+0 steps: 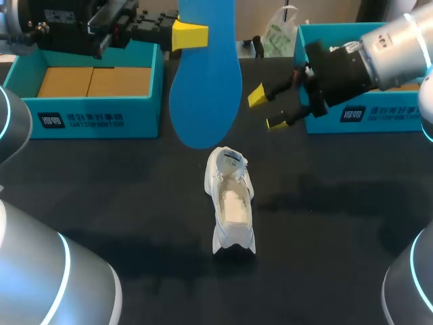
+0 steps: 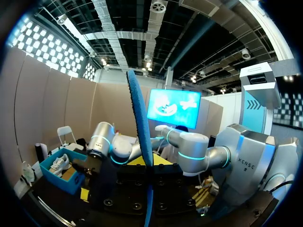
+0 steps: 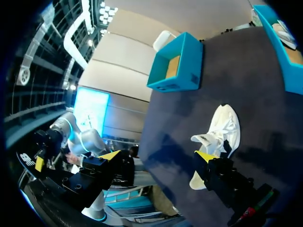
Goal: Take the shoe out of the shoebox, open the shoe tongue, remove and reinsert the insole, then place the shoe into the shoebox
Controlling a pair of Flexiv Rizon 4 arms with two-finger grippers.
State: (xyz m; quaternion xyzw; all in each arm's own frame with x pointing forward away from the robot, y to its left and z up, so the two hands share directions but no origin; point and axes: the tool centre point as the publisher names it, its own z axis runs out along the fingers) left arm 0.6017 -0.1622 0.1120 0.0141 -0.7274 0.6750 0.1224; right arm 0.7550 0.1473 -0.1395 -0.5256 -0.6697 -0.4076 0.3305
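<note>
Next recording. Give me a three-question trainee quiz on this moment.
1. True or false: the white shoe hangs from the right gripper.
2. What holds the blue insole up in the air? A) the left gripper B) the right gripper C) a person's hand
3. Fill in: the right gripper's fingers are ____.
Key: 1 false, it stands on the table; 2 A; 3 open.

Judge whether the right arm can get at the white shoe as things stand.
Probably yes: the right gripper is open and empty, and nothing lies between it and the white shoe.
</note>
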